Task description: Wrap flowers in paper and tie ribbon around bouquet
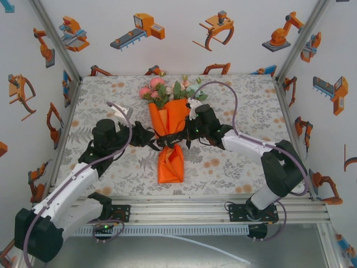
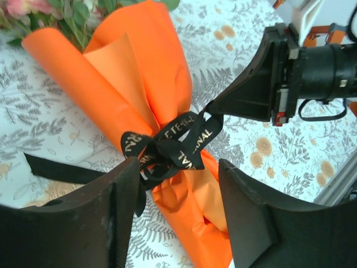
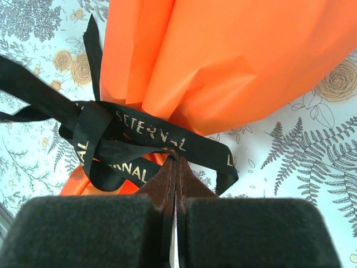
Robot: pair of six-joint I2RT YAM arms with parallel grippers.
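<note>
From above: bouquet (image 1: 170, 131) at surface (image 1: 234, 167) centre, flowers (image 1: 164, 89) toward 12 o'clock, ribbon (image 1: 172, 139) round the paper (image 1: 170, 164) waist. Left wrist: left tool (image 2: 178, 166) at 6 o'clock, spread wide, short of the tied ribbon (neither side touching). Right wrist: right tool (image 3: 174, 162) at 6 o'clock, pinched tight on a ribbon loop.

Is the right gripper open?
No, the right gripper is shut, its fingertips pinching the ribbon at the knot.

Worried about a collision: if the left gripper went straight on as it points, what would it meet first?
Most likely the ribbon knot, just ahead of the open left gripper, with the paper right behind; depth is unclear.
</note>
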